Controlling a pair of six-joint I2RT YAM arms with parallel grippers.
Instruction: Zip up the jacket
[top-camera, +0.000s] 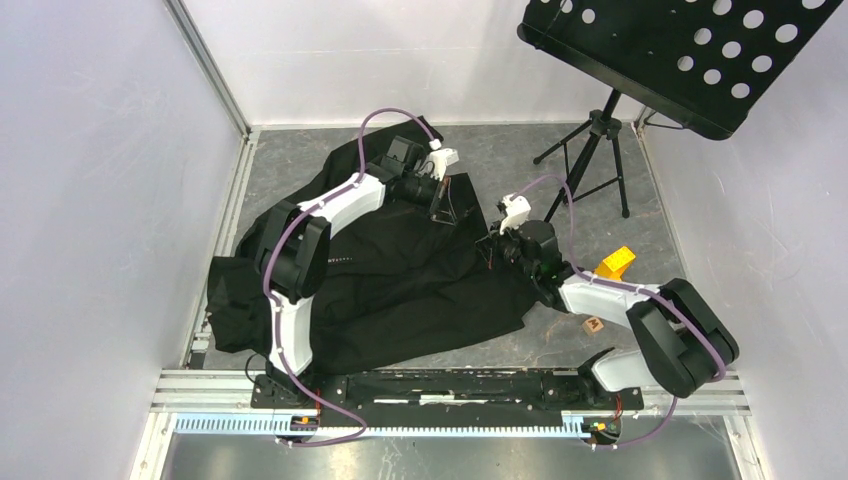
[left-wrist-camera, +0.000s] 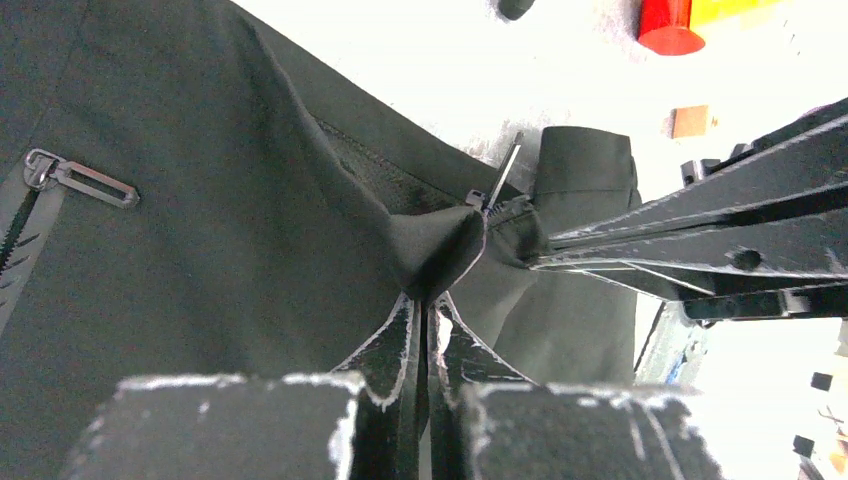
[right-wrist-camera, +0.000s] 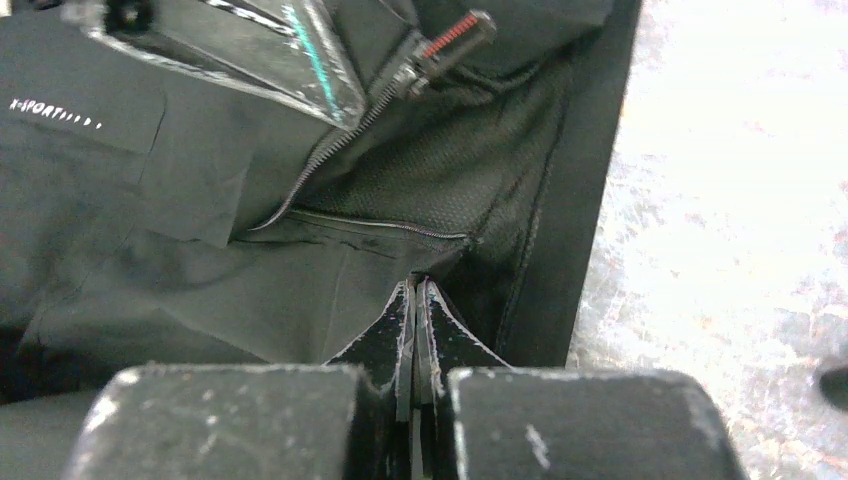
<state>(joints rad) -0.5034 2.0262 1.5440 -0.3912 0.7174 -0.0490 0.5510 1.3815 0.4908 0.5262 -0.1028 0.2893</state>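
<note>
The black jacket (top-camera: 400, 280) lies spread on the grey table, its white lettering (right-wrist-camera: 55, 112) on the chest. The front zipper (right-wrist-camera: 330, 150) is partly open, showing mesh lining, and its slider and pull (left-wrist-camera: 497, 190) lie near the hem end. My left gripper (top-camera: 440, 205) is shut on a fold of jacket fabric (left-wrist-camera: 430, 290) just beside the slider. My right gripper (top-camera: 497, 240) is shut on the jacket's front edge (right-wrist-camera: 415, 285) a little below the slider. It also shows in the left wrist view (left-wrist-camera: 540, 262), reaching in from the right.
A black perforated music stand (top-camera: 690, 50) on a tripod (top-camera: 590, 150) stands at the back right. A yellow block (top-camera: 615, 262) and a small wooden cube (top-camera: 593, 325) lie right of the jacket. A pocket zipper pull (left-wrist-camera: 80, 178) lies on the fabric. White walls enclose the table.
</note>
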